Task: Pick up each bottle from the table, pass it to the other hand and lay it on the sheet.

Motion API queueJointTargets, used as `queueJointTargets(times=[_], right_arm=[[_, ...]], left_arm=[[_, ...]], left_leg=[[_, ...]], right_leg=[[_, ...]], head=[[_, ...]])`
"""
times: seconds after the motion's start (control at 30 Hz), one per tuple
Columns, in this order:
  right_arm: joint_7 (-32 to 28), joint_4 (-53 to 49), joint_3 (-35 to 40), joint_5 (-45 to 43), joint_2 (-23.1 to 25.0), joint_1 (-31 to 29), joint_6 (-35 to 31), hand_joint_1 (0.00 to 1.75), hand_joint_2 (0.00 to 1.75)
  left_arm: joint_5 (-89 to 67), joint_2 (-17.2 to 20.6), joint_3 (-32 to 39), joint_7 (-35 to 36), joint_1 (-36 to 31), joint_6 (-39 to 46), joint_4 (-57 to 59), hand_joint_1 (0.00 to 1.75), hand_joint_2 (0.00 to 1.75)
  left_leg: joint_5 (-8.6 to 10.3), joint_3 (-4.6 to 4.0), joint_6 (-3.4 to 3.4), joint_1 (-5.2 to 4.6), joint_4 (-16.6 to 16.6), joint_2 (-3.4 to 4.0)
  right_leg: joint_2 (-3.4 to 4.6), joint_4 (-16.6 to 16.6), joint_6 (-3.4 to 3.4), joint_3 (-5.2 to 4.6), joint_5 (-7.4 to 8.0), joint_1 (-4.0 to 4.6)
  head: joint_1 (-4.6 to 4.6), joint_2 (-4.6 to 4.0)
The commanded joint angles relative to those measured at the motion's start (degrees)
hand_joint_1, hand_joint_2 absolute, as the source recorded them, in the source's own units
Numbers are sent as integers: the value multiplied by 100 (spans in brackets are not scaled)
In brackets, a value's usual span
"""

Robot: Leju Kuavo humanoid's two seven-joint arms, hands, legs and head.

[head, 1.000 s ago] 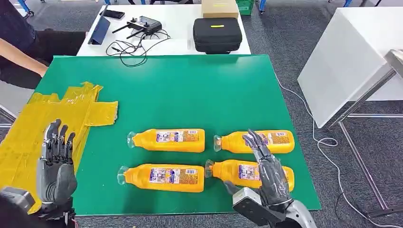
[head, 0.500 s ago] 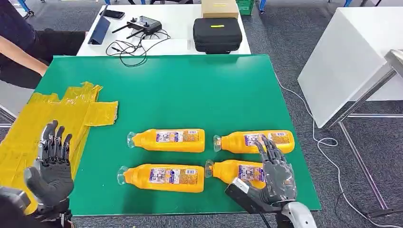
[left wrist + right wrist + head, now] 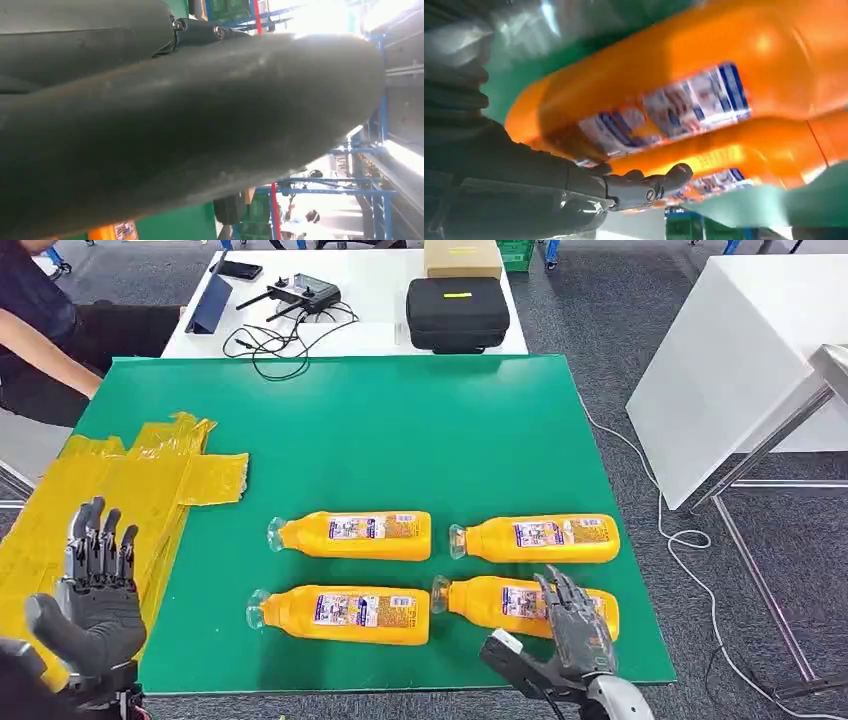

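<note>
Four orange bottles lie on their sides on the green table [image 3: 400, 430]: far left [image 3: 355, 536], far right [image 3: 545, 538], near left [image 3: 345, 613] and near right [image 3: 495, 601]. My right hand [image 3: 575, 632] hangs over the base end of the near right bottle, fingers spread across it and not closed around it. In the right wrist view that bottle [image 3: 704, 95] lies just beyond the hand's fingers [image 3: 644, 187]. My left hand [image 3: 95, 595] is raised and open, holding nothing, above the crumpled yellow sheet [image 3: 150, 480] at the table's left.
Behind the green table is a white table carrying a black case [image 3: 457, 312], a controller [image 3: 303, 288], cables and a tablet. A person [image 3: 40, 330] sits at the far left. Another white table [image 3: 730, 360] stands to the right, with a cable on the floor.
My right hand has pulled back toward the near edge and sunk lower over the near right bottle. My left hand has barely moved. The bottles have not moved.
</note>
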Motion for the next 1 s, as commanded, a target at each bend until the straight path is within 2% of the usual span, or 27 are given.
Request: queueJointTargets(times=[0.03,0.17,0.2,0.23,0.27,0.3,0.4,0.43,0.5,0.8,0.83,0.9,1.0], right_arm=[[236,1042,-98,99,148,-373,31,0,175],[368,1334,-285,229,217,-449,22,0,175],[377,1399,-317,244,230,-472,30,49,175],[376,1447,-337,244,243,-493,33,127,175],[376,1499,-355,244,256,-515,36,154,175],[365,1686,-443,314,324,-614,64,171,175],[222,1942,-619,464,409,-767,130,175,175],[177,1993,-666,466,414,-811,160,175,175],[45,2096,-777,483,418,-887,195,175,175],[-2,2081,-807,487,429,-880,191,175,175],[-183,2033,-881,395,446,-875,243,175,175],[-585,1792,-1018,97,459,-805,408,175,175],[-1291,419,-1194,-749,503,-430,1061,175,175]], left_arm=[[35,-24,136,69,-172,12,148,0,0],[57,-46,150,77,-222,-26,244,0,0],[58,-54,150,77,-236,-29,261,0,0],[55,-64,142,79,-242,-32,269,0,0],[55,-72,137,79,-249,-32,270,0,0],[48,-79,149,84,-251,-23,271,0,0],[63,-74,165,82,-275,-39,268,0,0],[91,-50,172,92,-315,-67,298,0,0],[116,-6,158,97,-397,-99,381,0,0],[117,-2,146,97,-409,-100,408,0,0],[161,23,131,100,-448,-127,455,0,175],[248,74,96,107,-552,-181,575,0,175],[412,131,120,78,-681,-265,725,0,175]], left_leg=[[-7,35,0,1,-12,-1],[-9,53,1,3,-16,-7],[-3,33,1,0,-11,-3],[-5,44,2,1,-15,-5],[-11,67,3,2,-21,-7],[-13,75,2,1,-23,-9],[-1,40,2,1,-8,-7],[-5,67,4,0,-17,-10],[-6,56,7,0,-7,-6],[-26,130,15,-1,-12,-11],[-26,135,15,-1,-11,-9],[-27,144,18,-3,-11,-11],[-25,142,18,-5,-11,-18]], right_leg=[[-10,-12,2,34,-8,3],[-19,-17,3,51,-13,6],[-11,-11,2,29,-5,2],[-14,-15,2,42,-8,4],[-21,-22,3,65,-14,5],[-24,-23,4,74,-17,5],[-11,-16,10,42,-8,4],[-19,-24,15,70,-15,5],[-10,-17,17,62,-13,4],[-18,-41,25,141,-23,6],[-14,-43,24,146,-23,6],[-17,-45,25,157,-24,4],[-26,-47,26,158,-24,2]], head=[[0,0],[0,0],[-2,0],[0,0],[0,0],[-2,0],[0,0],[0,0],[0,0],[0,0],[0,0],[0,0],[0,0]])
